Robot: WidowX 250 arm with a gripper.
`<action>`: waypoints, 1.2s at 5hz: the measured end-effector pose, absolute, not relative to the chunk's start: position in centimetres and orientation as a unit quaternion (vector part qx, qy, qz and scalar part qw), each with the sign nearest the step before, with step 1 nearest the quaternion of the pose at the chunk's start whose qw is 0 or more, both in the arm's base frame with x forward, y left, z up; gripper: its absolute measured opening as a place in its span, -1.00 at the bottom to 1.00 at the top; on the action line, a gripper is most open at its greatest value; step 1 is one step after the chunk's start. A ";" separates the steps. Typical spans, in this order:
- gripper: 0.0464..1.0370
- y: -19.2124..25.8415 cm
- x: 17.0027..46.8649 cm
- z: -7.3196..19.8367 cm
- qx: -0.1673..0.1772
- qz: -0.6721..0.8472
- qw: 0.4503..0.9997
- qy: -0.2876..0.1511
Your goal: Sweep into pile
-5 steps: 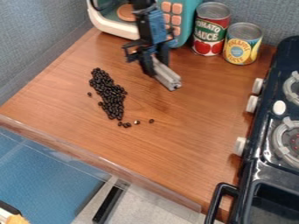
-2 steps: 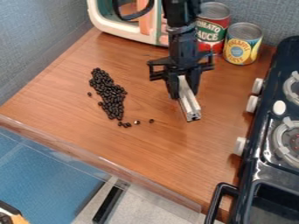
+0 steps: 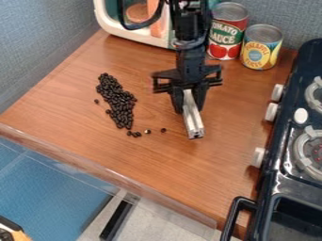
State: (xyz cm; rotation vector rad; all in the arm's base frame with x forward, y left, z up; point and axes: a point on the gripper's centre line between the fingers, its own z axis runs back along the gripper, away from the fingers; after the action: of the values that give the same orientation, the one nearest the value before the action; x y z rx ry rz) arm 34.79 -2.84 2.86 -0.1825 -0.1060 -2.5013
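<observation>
— Gripper (image 3: 188, 100) and grey bar (image 3: 192, 120) have shifted toward the view's left and slightly down; beans (image 3: 119, 104) unmoved.

— Gripper condition?

— Closed on the bar.

— Beans' bearing?

— On the counter (image 3: 207, 174), left of the bar; nearest stray just beside its lower end.

— Appearance?

— Small, dark, glossy; elongated heap, loose strays around its lower end.
</observation>
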 end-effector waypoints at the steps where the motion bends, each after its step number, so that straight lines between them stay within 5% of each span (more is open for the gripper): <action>1: -0.31 -2.4 35.0 2.7 -0.056 -0.947 0.315 -0.029; 6: -0.31 0.2 34.5 1.1 -0.070 -0.931 0.358 0.003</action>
State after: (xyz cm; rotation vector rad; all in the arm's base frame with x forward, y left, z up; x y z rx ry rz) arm 34.48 0.17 1.13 -0.1817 0.0065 -2.4022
